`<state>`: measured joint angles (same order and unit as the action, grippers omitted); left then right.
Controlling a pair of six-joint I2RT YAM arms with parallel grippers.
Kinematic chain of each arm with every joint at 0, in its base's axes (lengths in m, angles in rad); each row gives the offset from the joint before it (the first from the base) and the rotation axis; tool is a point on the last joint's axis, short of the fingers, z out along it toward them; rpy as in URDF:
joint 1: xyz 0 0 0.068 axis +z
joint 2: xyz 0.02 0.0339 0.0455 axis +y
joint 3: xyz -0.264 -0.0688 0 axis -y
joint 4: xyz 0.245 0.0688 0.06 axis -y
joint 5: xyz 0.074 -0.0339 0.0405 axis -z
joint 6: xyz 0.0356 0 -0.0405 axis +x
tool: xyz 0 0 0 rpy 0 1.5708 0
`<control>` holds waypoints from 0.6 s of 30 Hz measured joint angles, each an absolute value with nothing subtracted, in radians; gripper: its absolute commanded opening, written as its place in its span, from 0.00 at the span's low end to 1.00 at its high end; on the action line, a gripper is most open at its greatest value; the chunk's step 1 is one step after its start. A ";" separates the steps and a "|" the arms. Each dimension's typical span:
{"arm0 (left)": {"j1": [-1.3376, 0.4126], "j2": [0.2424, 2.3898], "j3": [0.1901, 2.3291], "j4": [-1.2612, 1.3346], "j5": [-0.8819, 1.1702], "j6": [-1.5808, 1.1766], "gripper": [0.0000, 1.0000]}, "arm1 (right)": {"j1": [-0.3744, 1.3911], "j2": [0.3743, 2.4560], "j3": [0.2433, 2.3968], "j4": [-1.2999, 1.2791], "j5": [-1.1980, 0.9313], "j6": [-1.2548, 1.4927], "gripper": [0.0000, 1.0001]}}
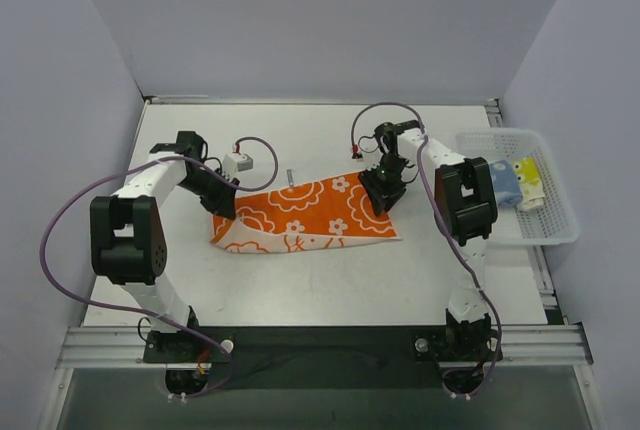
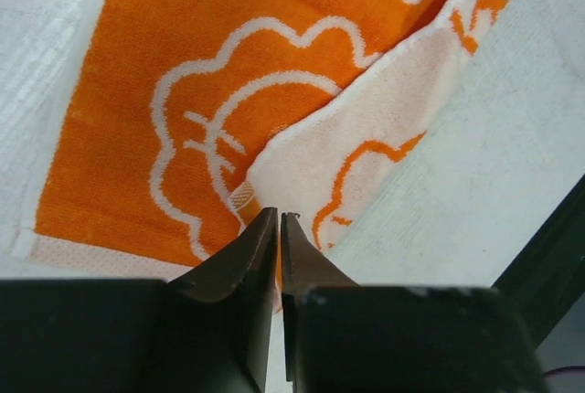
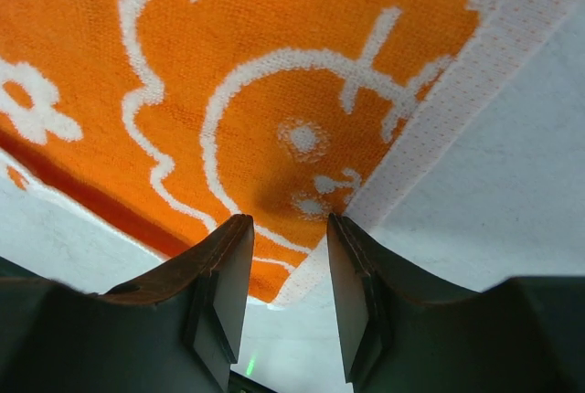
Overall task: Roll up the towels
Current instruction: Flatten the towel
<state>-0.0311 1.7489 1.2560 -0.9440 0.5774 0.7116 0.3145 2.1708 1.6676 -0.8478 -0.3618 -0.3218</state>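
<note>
Two hands | left hand [image 2: 279,216] pinches orange towel [image 2: 137,128] | right hand [image 3: 290,224] half-open

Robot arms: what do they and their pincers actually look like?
The left arm and right arm are white segments joined by chunky black joint blocks, each trailed by a looping purple cable. The left gripper and right gripper each end in two dark, wedge-shaped fingers tapering to narrow tips.
</note>
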 measured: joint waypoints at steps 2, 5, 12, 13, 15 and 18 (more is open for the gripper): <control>-0.033 1.749 1.253 -0.961 0.592 0.724 0.12 | 0.307 2.175 1.668 -0.847 -0.356 -0.317 0.38; -0.034 1.748 1.236 -0.981 0.602 0.743 0.30 | 0.293 2.176 1.671 -0.846 -0.356 -0.312 0.38; -0.036 1.741 1.228 -0.995 0.596 0.739 0.58 | 0.274 2.176 1.672 -0.846 -0.357 -0.298 0.38; -0.036 1.737 1.229 -0.995 0.595 0.738 0.58 | 0.274 2.176 1.672 -0.846 -0.358 -0.293 0.39; -0.036 1.731 1.234 -0.994 0.587 0.733 0.58 | 0.276 2.175 1.673 -0.846 -0.366 -0.285 0.39; -0.036 1.730 1.257 -0.988 0.573 0.716 0.58 | 0.276 2.175 1.686 -0.849 -0.374 -0.276 0.39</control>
